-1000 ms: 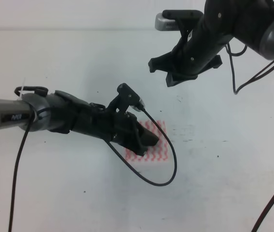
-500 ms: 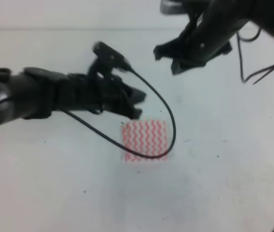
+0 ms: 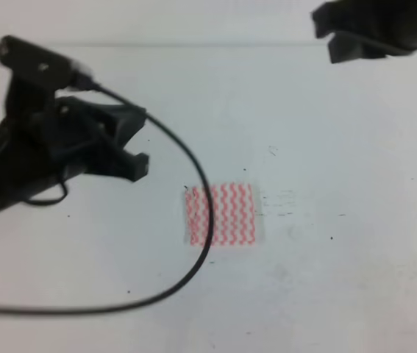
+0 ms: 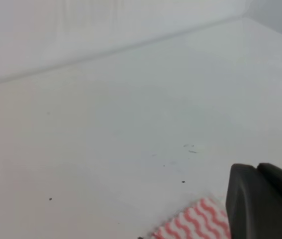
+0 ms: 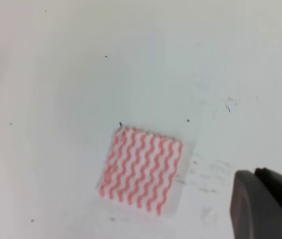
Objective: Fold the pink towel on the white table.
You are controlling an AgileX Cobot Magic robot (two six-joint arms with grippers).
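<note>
While our black cable [image 3: 193, 243] loops nearest, pink towel [image 3: 221, 214] flat on white worktop [image 3: 340, 279] mid-frame, our left gripper [image 3: 136, 140] at its 10 o'clock, fingers parted and empty, right gripper [image 3: 340, 33] at 1 o'clock farthest, fingers' state we cannot tell.

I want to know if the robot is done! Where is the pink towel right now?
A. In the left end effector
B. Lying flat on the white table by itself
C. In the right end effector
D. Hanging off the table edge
B: the pink towel lies flat on the white table, with the left end effector and the right end effector both up and away from it.
</note>
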